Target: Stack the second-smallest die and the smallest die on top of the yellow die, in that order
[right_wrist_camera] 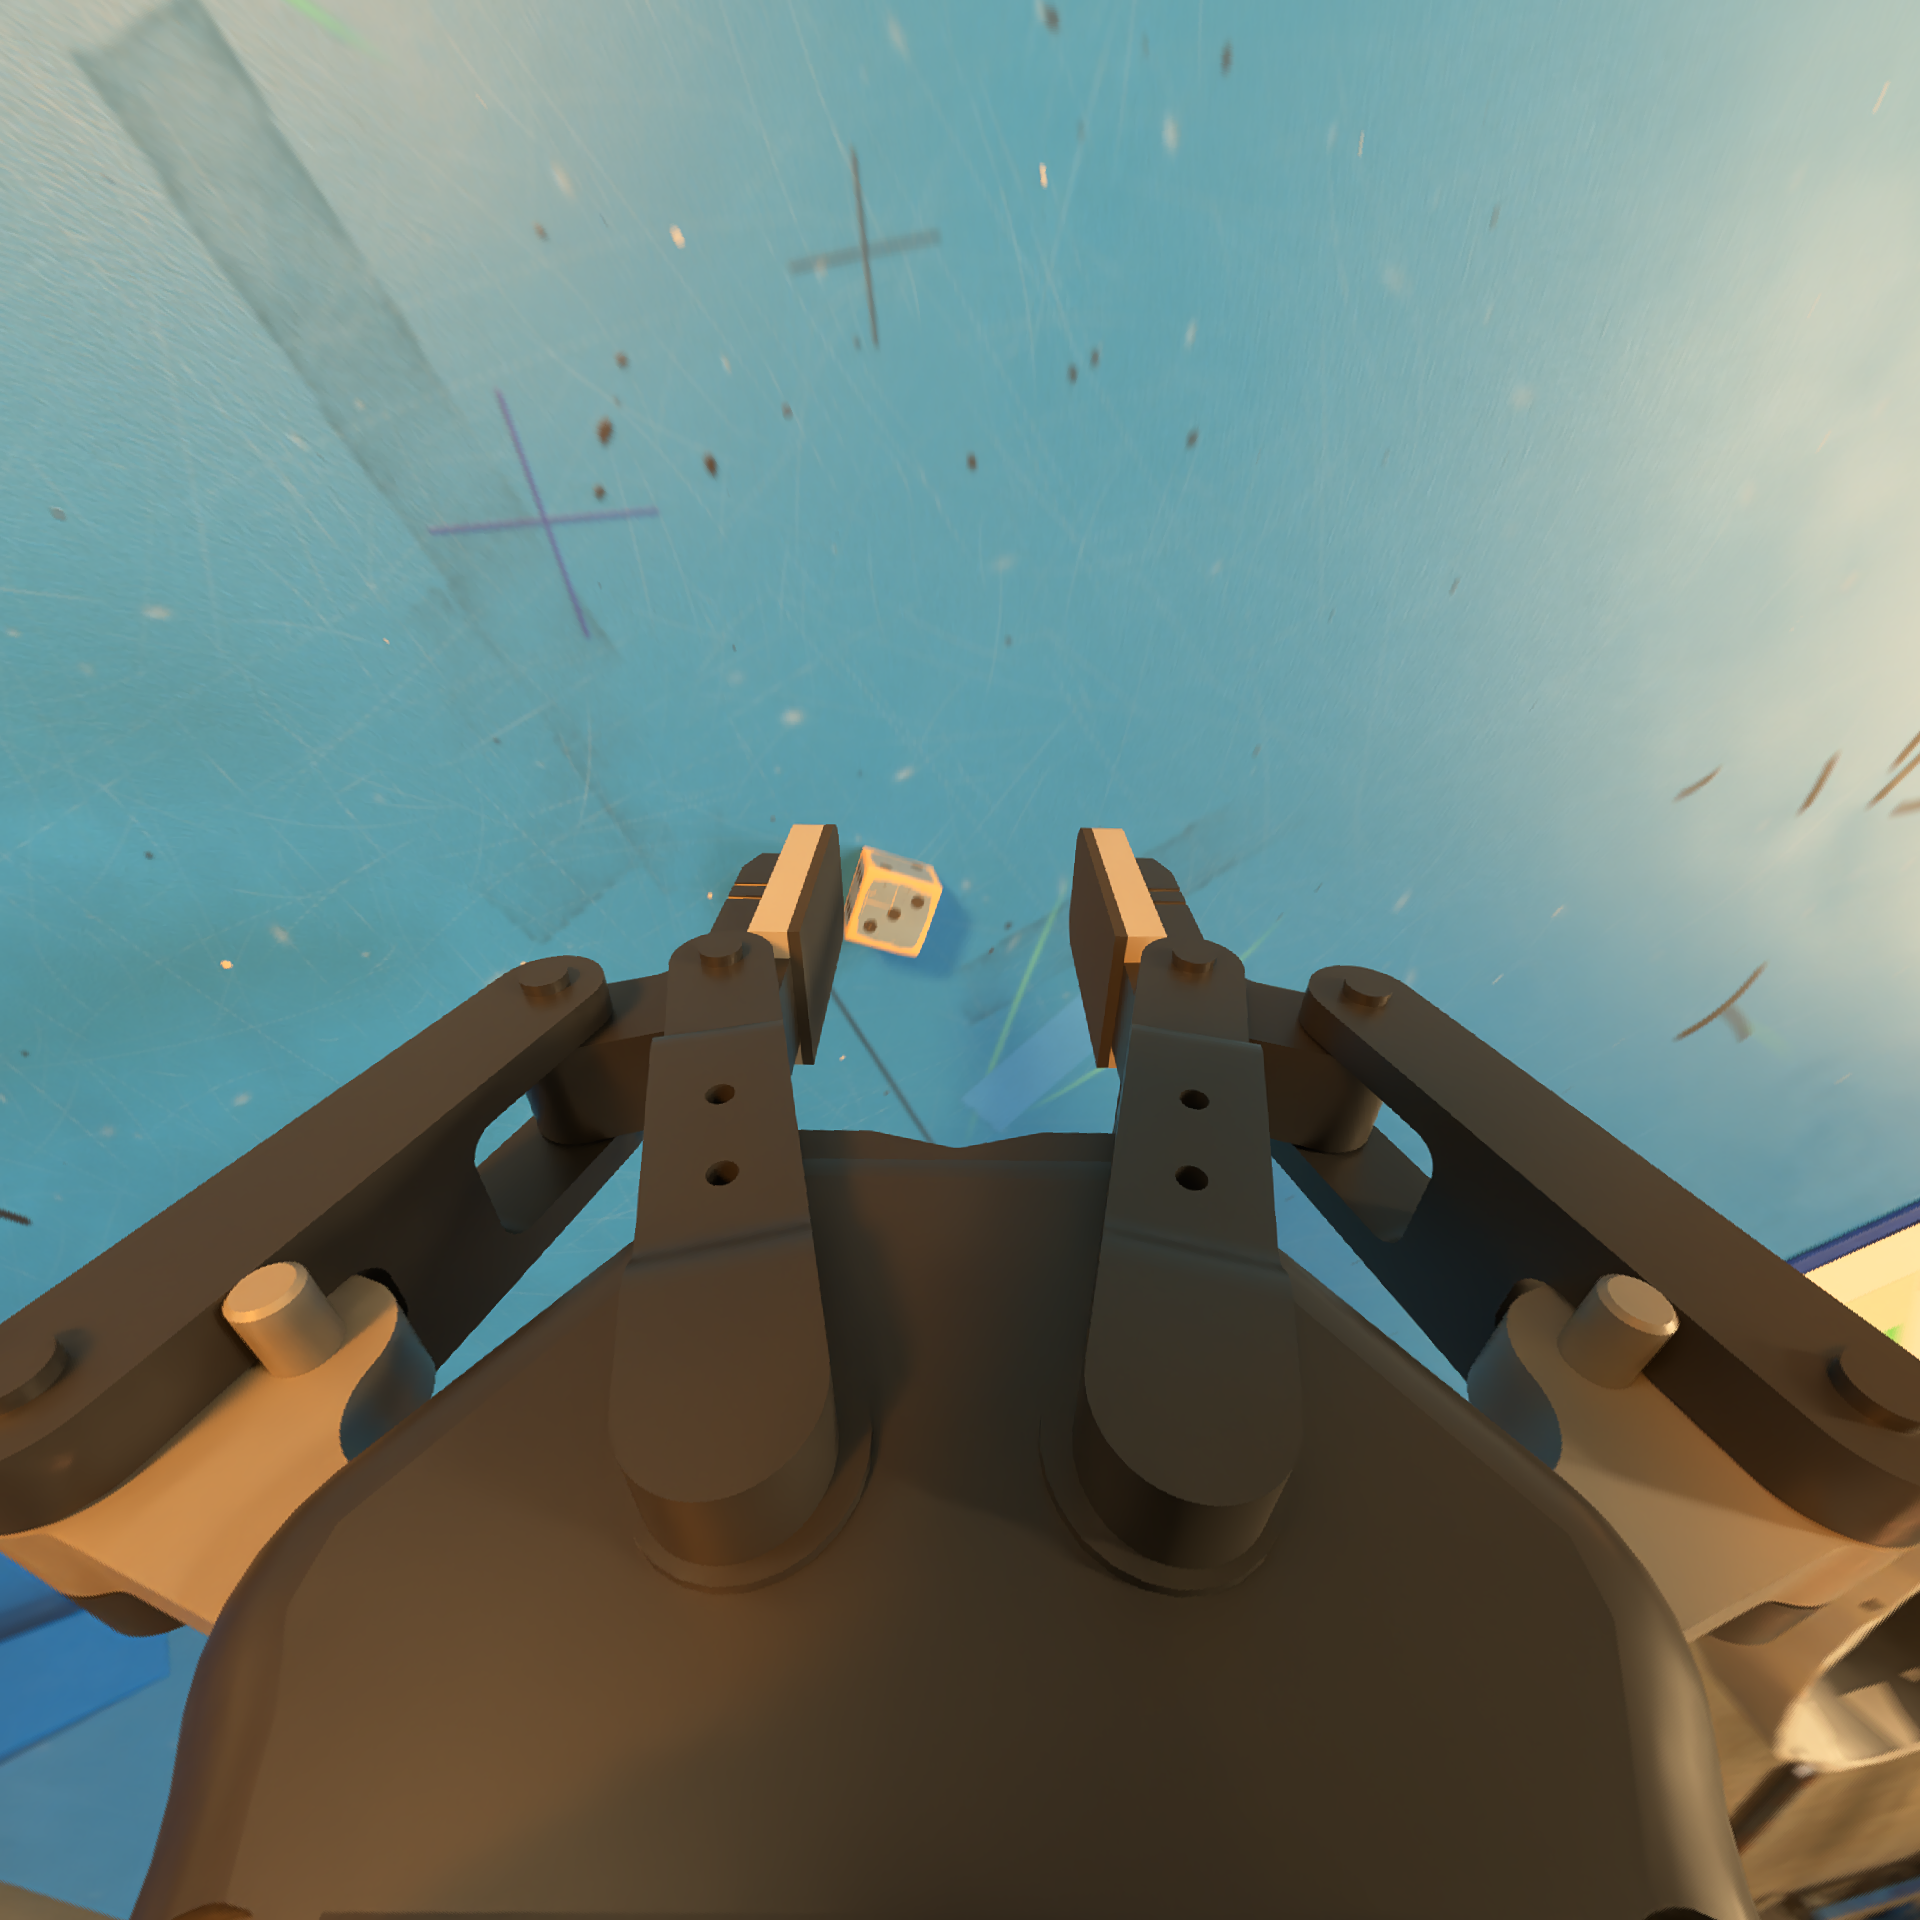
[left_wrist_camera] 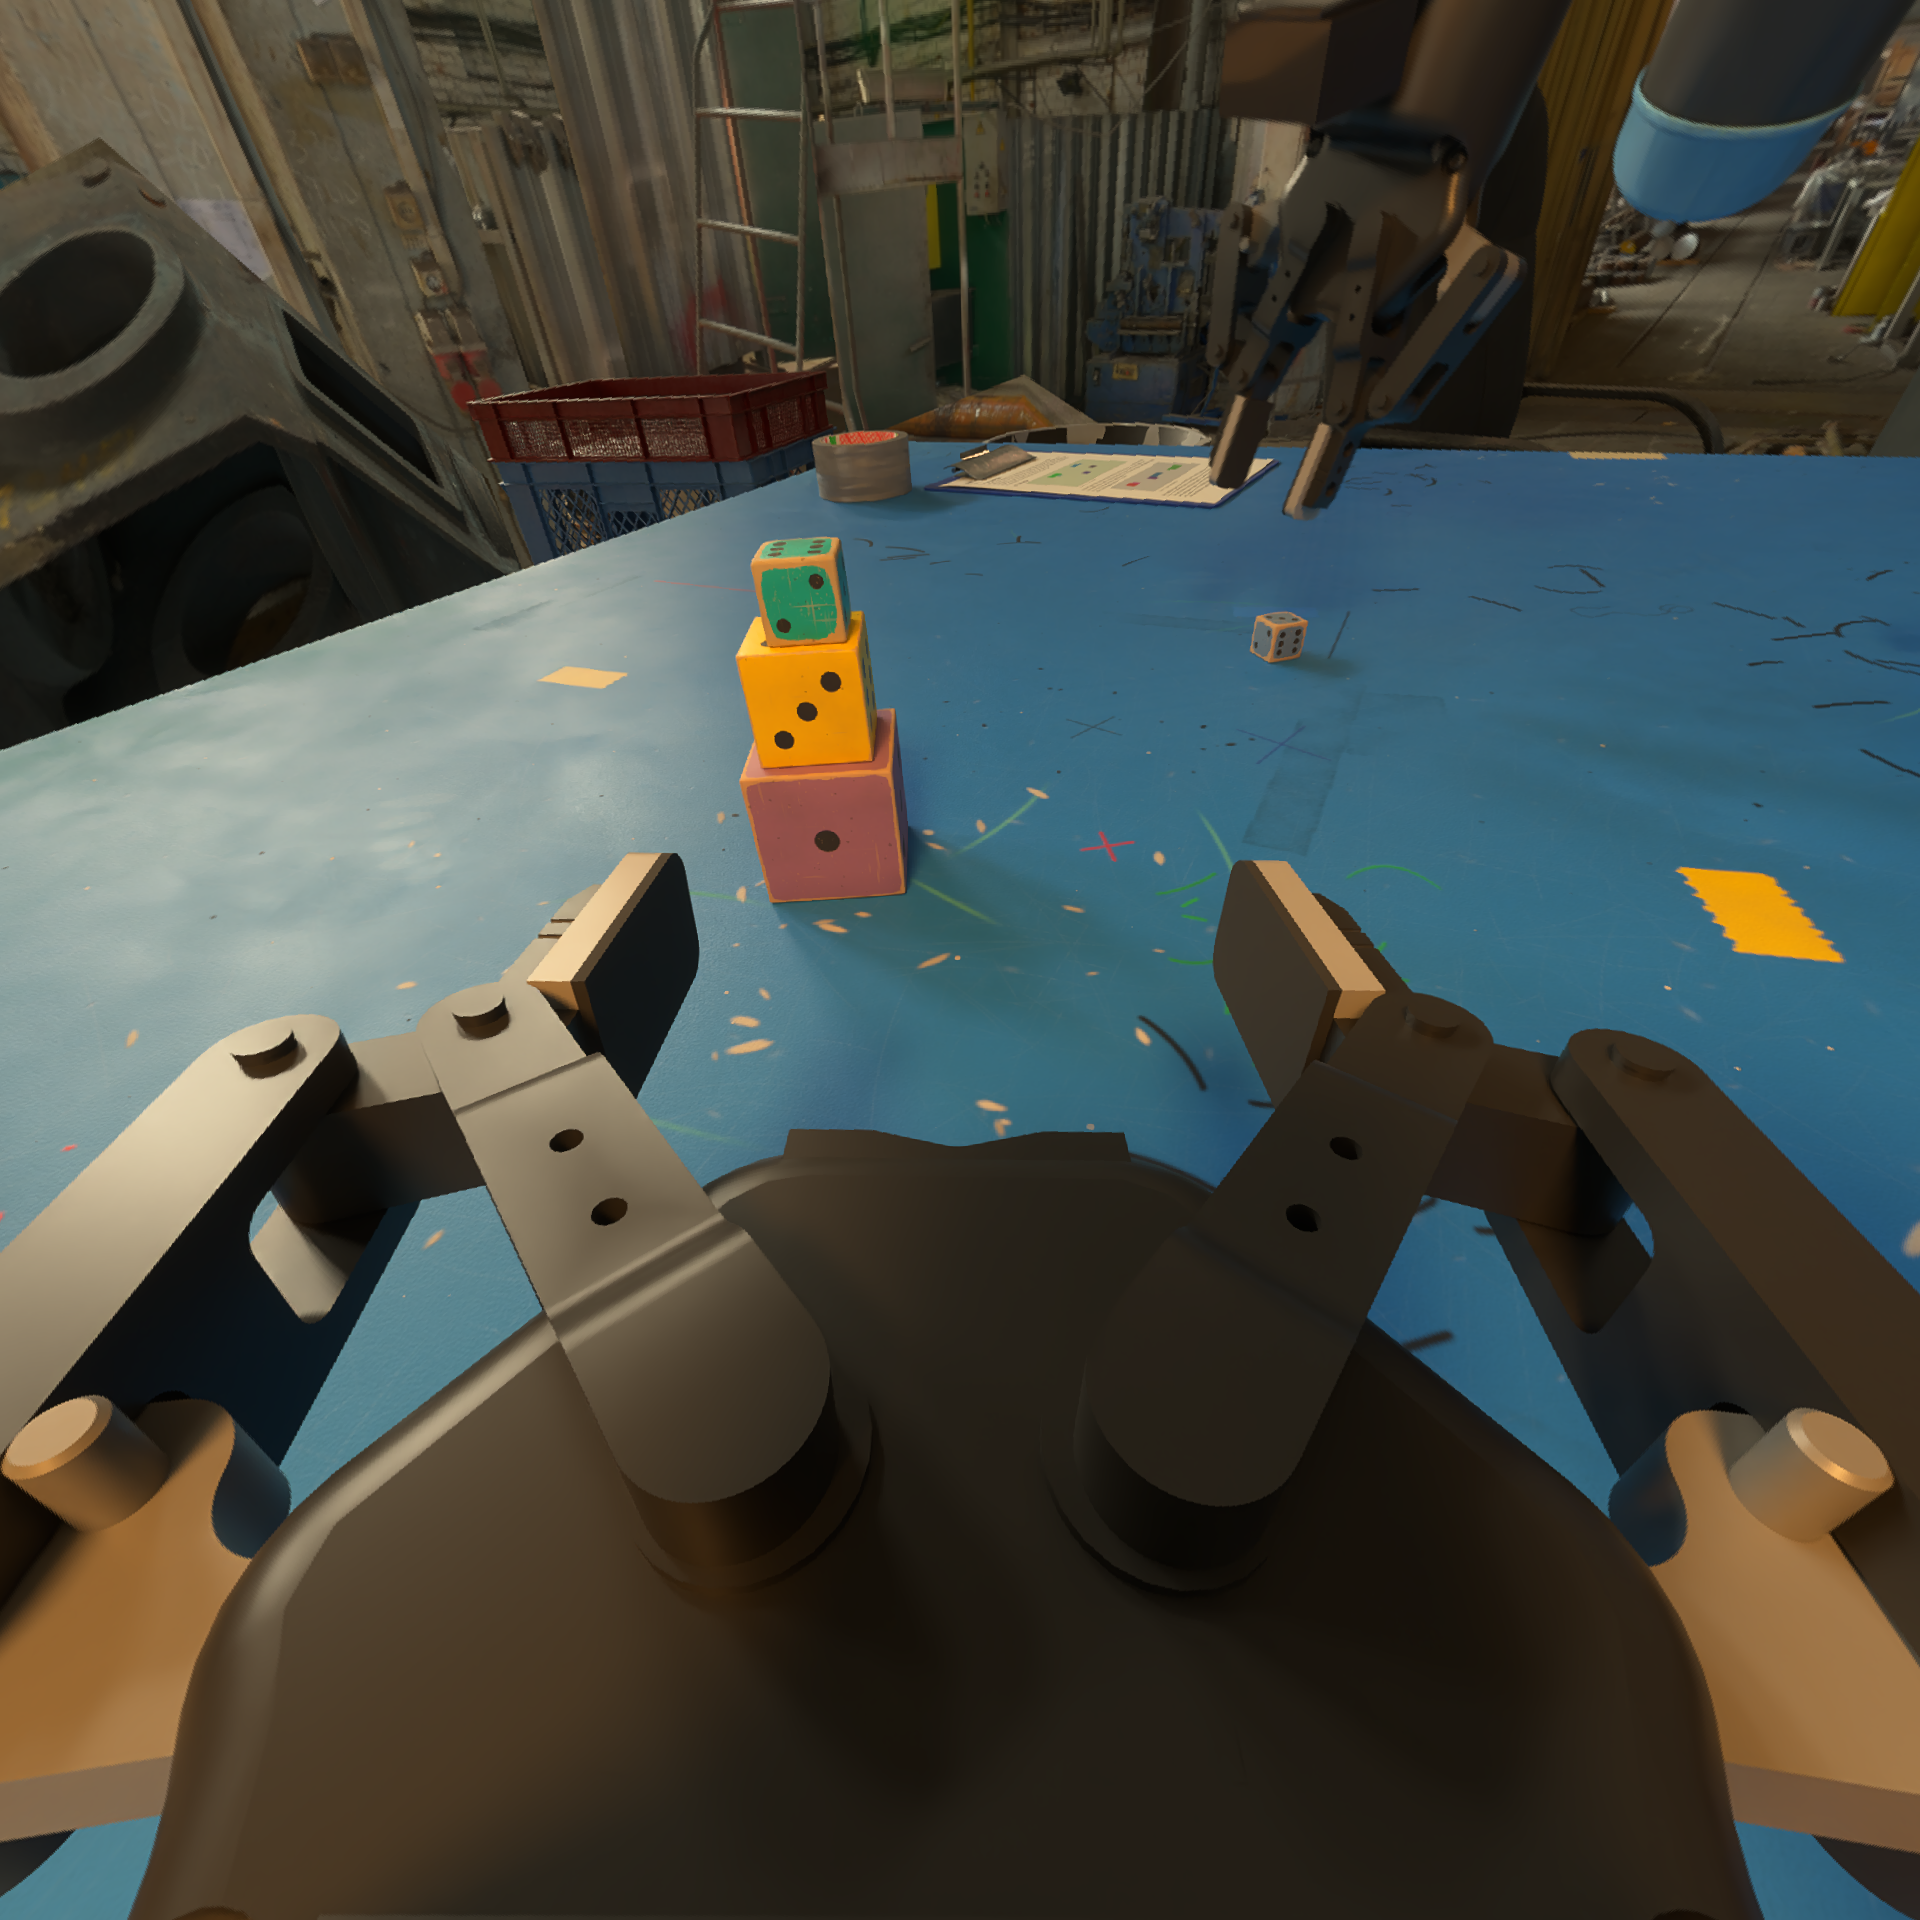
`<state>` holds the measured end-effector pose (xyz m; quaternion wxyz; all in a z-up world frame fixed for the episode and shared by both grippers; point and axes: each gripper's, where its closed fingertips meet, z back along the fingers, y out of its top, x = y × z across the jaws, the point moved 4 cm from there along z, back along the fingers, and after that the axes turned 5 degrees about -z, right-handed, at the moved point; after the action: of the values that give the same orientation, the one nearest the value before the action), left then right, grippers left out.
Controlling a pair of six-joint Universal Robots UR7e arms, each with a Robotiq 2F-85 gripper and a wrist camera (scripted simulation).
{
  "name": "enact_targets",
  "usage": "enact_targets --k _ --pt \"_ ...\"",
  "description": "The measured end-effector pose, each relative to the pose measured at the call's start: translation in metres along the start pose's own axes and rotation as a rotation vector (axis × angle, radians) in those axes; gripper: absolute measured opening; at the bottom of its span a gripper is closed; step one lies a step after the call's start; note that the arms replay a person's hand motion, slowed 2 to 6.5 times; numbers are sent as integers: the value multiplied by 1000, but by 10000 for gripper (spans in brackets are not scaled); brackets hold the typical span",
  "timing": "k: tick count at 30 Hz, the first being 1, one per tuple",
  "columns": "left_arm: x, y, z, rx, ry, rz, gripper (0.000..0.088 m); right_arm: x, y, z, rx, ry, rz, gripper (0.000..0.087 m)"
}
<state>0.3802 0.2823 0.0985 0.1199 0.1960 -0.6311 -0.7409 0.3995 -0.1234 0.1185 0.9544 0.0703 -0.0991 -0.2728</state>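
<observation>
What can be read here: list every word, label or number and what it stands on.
Paper sheet beyond the dice: print too small to read.
Tape roll: coloured label, unreadable.
Green die, yellow die, pink die, small grey die: pips only.

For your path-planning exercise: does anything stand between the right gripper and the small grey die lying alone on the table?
Nothing visible does. The right gripper hangs open above bare blue table, with the small grey die just beyond its fingertips, nearer one finger than the other. The stack topped by the green die stands well aside.
</observation>
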Motion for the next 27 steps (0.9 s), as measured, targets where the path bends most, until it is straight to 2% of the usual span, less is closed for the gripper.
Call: enact_targets --k 5,12,20,27 --pt "1 -1 -1 -9 0 -9 854 -7 -29 -17 20 3 -145 408" --pt "1 -1 -1 -11 1 -10 854 -15 -48 -32 119 -27 -271 406" --pt "1 -1 -1 -9 2 -11 854 -18 -52 -45 183 -18 -337 396" --pt "1 -1 -1 -10 0 -13 854 -18 -51 -53 175 6 -357 386"
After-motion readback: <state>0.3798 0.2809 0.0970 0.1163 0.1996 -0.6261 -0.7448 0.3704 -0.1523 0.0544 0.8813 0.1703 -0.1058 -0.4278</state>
